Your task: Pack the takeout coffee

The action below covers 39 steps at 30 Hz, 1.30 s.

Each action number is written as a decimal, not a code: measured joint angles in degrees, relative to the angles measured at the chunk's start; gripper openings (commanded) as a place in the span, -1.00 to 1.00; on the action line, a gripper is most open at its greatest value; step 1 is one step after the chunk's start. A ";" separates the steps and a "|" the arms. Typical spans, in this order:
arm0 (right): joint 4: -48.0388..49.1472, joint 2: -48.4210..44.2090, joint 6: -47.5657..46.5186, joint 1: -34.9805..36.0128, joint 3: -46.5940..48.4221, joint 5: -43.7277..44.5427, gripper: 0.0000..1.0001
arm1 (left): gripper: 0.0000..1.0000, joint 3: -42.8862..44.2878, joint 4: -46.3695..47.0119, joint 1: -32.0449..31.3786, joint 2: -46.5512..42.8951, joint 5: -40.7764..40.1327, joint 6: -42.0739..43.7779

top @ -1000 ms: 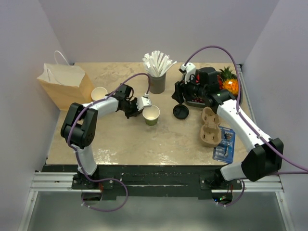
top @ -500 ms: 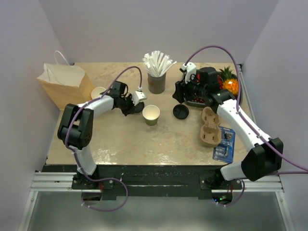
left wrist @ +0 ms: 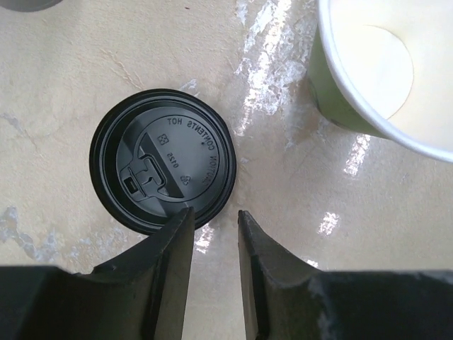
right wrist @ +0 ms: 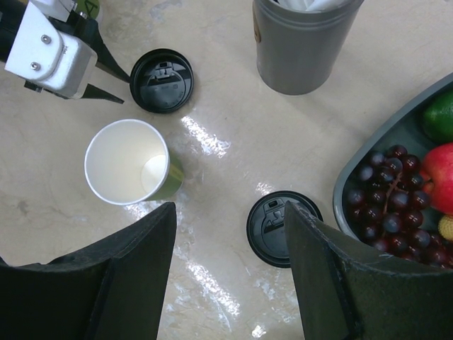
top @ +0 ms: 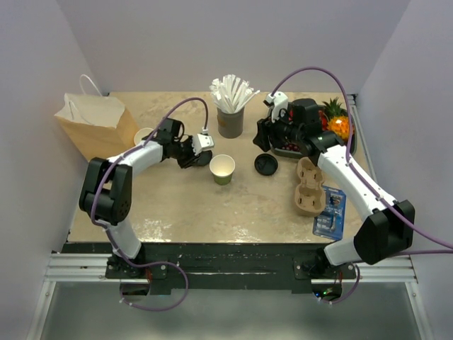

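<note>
The takeout coffee's green paper cup (top: pixel 223 169) (right wrist: pixel 131 161) (left wrist: pixel 368 78) stands upright mid-table, uncapped and empty. One black lid (left wrist: pixel 163 159) (right wrist: pixel 161 80) lies flat on the table just ahead of my left gripper (left wrist: pixel 214 212) (top: pixel 205 146). Its jaws stand a little apart with only bare table between them, and the left fingertip overlaps the lid's near rim. In the top view that lid is partly hidden under the gripper. A second black lid (top: pixel 266 164) (right wrist: pixel 283 228) lies right of the cup. My right gripper (right wrist: pixel 228 207) (top: pixel 263 139) hovers above it, open wide and empty.
A grey cup of white straws (top: pixel 230 120) (right wrist: pixel 301 42) stands behind the cup. A fruit bowl (top: pixel 333 127) (right wrist: pixel 354 170) sits at the back right. A brown paper bag (top: pixel 95 124) and another cup (top: pixel 145 134) are at the left. A cardboard carrier (top: pixel 308 185) and a blue packet (top: pixel 330 212) lie at the right.
My left gripper has drawn back from the green cup's rim toward the back left, and its jaws have parted. The right arm has not moved.
</note>
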 measured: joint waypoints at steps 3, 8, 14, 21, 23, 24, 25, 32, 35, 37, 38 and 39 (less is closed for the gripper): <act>-0.07 -0.02 -0.02 0.00 0.00 0.02 0.31 | -0.31 0.68 -0.79 0.00 1.25 0.63 2.25; -0.26 -0.02 -0.09 -0.04 -0.11 0.07 0.31 | -0.35 1.73 -1.84 0.00 4.26 1.70 4.74; -0.57 -0.63 -0.07 -0.63 -1.27 0.13 0.31 | -0.43 1.95 -2.36 0.00 6.32 1.86 5.95; -0.61 -0.94 -0.07 -0.87 -1.53 0.24 0.31 | -0.96 1.95 -1.09 0.00 6.84 1.01 6.36; -0.59 -0.94 -0.07 -0.87 -1.53 0.24 0.31 | -1.00 1.95 -0.26 -0.02 6.84 0.94 6.25; -0.59 -0.94 -0.07 -0.87 -1.53 0.24 0.31 | -1.00 1.95 0.28 -0.02 6.84 0.87 6.21; -0.59 -0.94 -0.04 -0.92 -1.53 0.24 0.31 | -1.00 1.95 0.74 -0.04 6.84 0.79 6.16; -0.50 -0.94 -0.04 -1.11 -1.53 0.24 0.31 | -1.00 1.90 -0.26 -0.04 4.20 0.44 4.74; -0.46 -0.94 -0.02 -1.11 -1.53 0.22 0.31 | -1.00 1.92 -2.01 0.00 -0.04 0.61 2.45; -0.44 -0.94 0.02 -1.11 -1.53 0.13 0.31 | -1.00 2.40 -3.61 0.09 -3.67 1.44 -0.66; -0.42 -0.94 0.04 -1.11 -1.55 0.04 0.31 | -1.00 3.04 -4.39 0.15 -5.35 2.16 -2.25; -0.26 -0.94 0.15 -1.11 -1.64 0.00 0.31 | -1.00 3.96 -5.07 0.24 -6.93 3.02 -4.24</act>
